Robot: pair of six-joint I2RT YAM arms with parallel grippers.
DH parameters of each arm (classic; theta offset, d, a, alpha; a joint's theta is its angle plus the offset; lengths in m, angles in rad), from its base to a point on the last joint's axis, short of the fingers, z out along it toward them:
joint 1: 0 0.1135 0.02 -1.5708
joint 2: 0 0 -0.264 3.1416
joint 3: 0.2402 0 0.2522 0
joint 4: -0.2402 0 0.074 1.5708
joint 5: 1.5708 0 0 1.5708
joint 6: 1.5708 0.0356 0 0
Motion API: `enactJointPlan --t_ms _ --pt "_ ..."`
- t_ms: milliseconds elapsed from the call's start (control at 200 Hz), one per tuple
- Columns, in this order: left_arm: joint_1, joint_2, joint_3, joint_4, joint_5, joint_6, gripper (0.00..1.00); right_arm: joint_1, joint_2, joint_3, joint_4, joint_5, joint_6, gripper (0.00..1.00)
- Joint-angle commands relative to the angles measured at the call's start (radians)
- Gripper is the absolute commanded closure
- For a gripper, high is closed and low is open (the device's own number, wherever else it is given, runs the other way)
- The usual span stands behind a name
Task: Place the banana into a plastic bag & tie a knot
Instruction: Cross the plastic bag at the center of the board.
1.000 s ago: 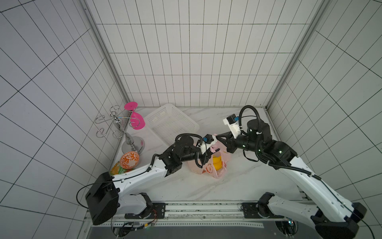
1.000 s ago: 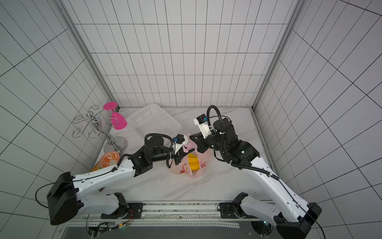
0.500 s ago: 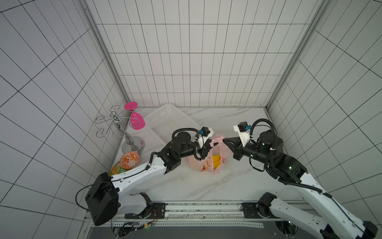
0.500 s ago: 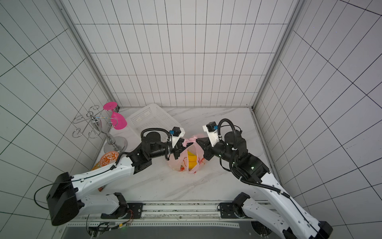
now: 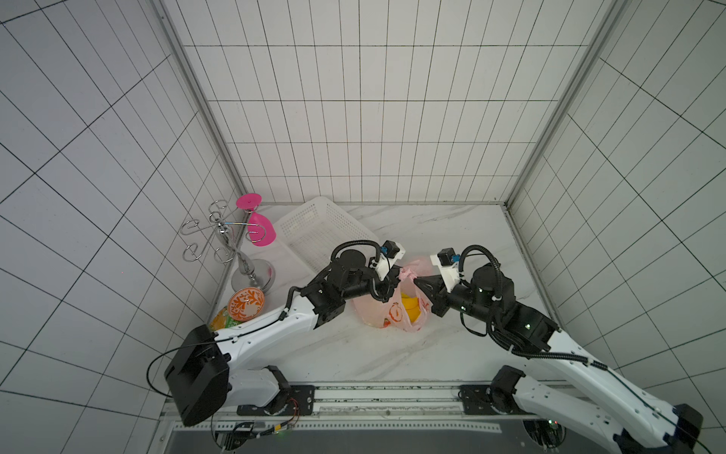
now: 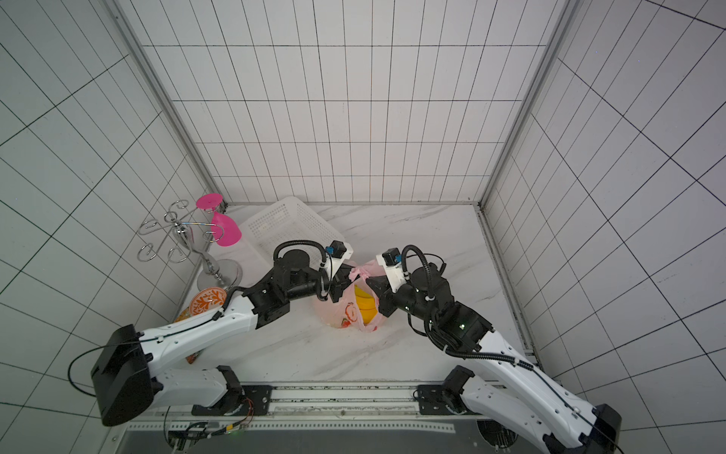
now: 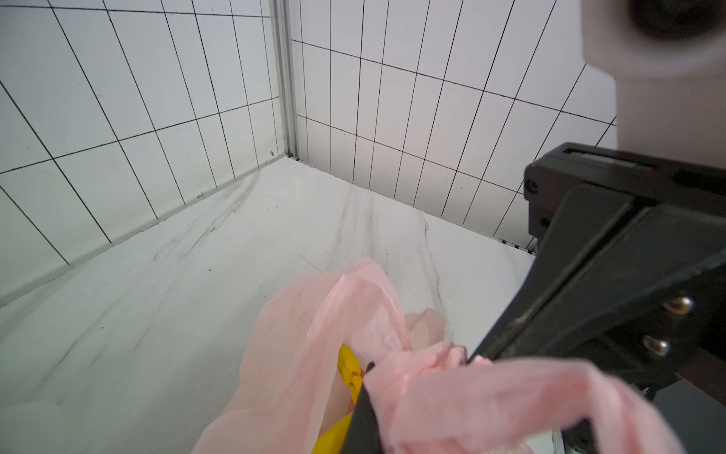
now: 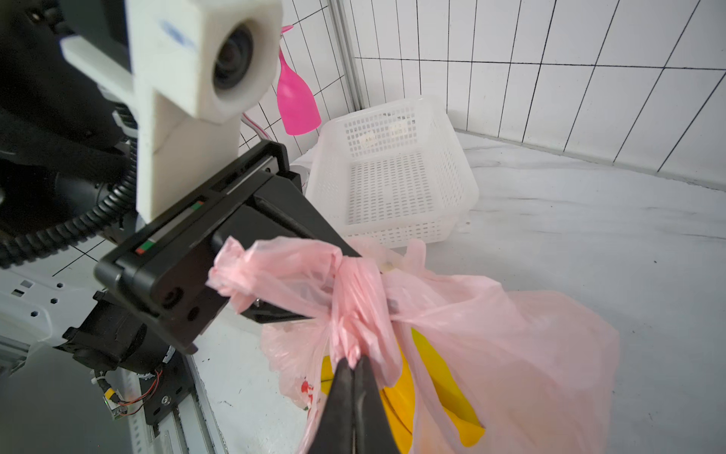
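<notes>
The pale-pink plastic bag (image 5: 387, 314) (image 6: 343, 312) stands mid-table with the yellow banana (image 5: 410, 308) (image 8: 440, 389) inside it. Its handles are bunched into a knot (image 5: 407, 272) (image 6: 359, 272) (image 8: 353, 291) at the top. My left gripper (image 5: 395, 277) (image 7: 377, 393) is shut on the handle end left of the knot. From the right, my right gripper (image 5: 418, 281) (image 8: 353, 363) is shut on the other handle end, just below the knot in its wrist view. The two grippers' tips almost meet at the knot.
A white mesh basket (image 5: 314, 232) (image 8: 393, 177) lies behind the left arm. A metal rack with a pink glass (image 5: 257, 230) stands at the far left, with an orange-patterned dish (image 5: 245, 306) and a snack packet (image 5: 220, 320) in front of it.
The right gripper has moved down and the left one has drawn back slightly. The handles between them are still bunched, and the bag stands about as before.
</notes>
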Motion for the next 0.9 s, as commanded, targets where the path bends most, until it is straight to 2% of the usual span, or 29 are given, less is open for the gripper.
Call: enactJointPlan --t_ms 0,135,390,500,695,894 --pt "0.013 0.003 0.053 0.032 -0.056 0.014 1.0 0.021 0.023 -0.081 -0.008 0.03 0.028 1.0" --pt "0.014 0.007 0.059 0.036 -0.054 0.021 1.0 0.033 0.071 -0.098 0.022 0.049 0.047 1.0" --pt "0.006 0.009 0.078 -0.006 -0.002 0.039 0.99 0.053 0.121 -0.117 0.063 0.194 0.045 1.0" --pt "-0.007 0.005 0.078 -0.028 0.041 0.052 0.95 0.053 0.121 -0.119 0.118 0.236 0.044 1.0" --pt "-0.049 -0.002 0.095 -0.105 0.051 0.093 0.87 0.052 0.156 -0.095 0.164 0.263 0.025 1.0" --pt "-0.052 -0.017 0.078 -0.141 0.062 0.123 0.79 0.053 0.137 -0.097 0.184 0.241 0.03 1.0"
